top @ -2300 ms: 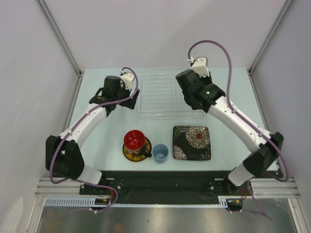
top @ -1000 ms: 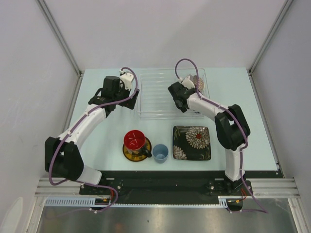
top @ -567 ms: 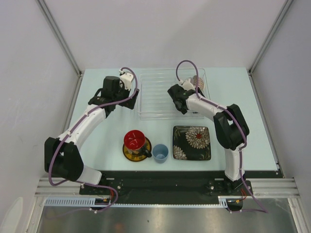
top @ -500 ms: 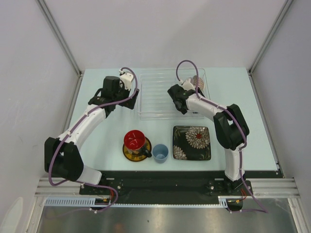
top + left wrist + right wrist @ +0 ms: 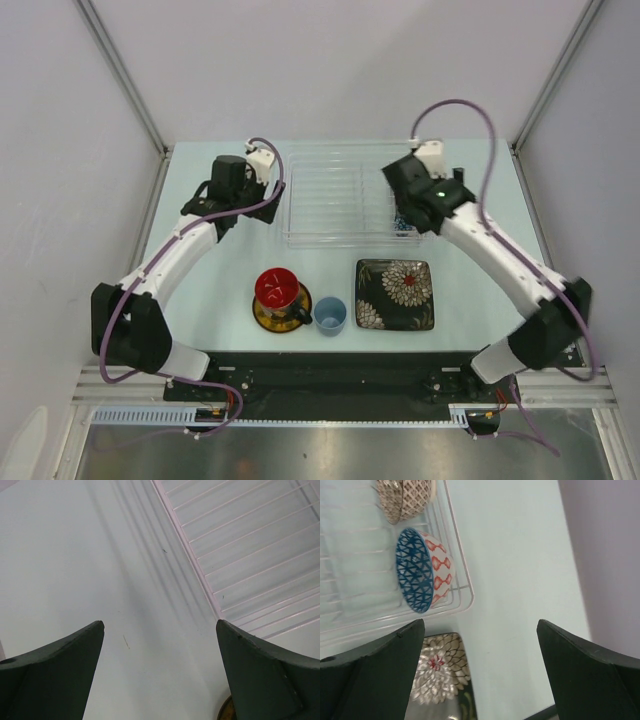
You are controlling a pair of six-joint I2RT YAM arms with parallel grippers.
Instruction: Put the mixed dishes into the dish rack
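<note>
The pale, smooth table point(image 5: 200, 270) is carrying everything. At its 12 o'clock side the clear plastic dish rack point(image 5: 330, 200) is lying flat, a ribbed rectangle with its long axis running from 9 to 3 o'clock.

The left gripper point(image 5: 160, 625) is hanging at the rack's 9 o'clock rim, and the right gripper point(image 5: 480, 622) over its 3 o'clock end. Both jaws are standing wide and holding nothing.

The glossy black floral square plate point(image 5: 394, 294) is lying flat at 5 o'clock.

In the rack's 3 o'clock end the blue patterned bowl point(image 5: 422, 570) is standing on its edge, its mouth facing sideways. The small brown-white patterned bowl point(image 5: 405, 500) is leaning just beside it.

At 7 o'clock the dark red-lined mug point(image 5: 277, 290) is sitting upright on the round yellow-brown saucer point(image 5: 262, 318), and the light blue cup point(image 5: 330, 315) is standing just beside them.
</note>
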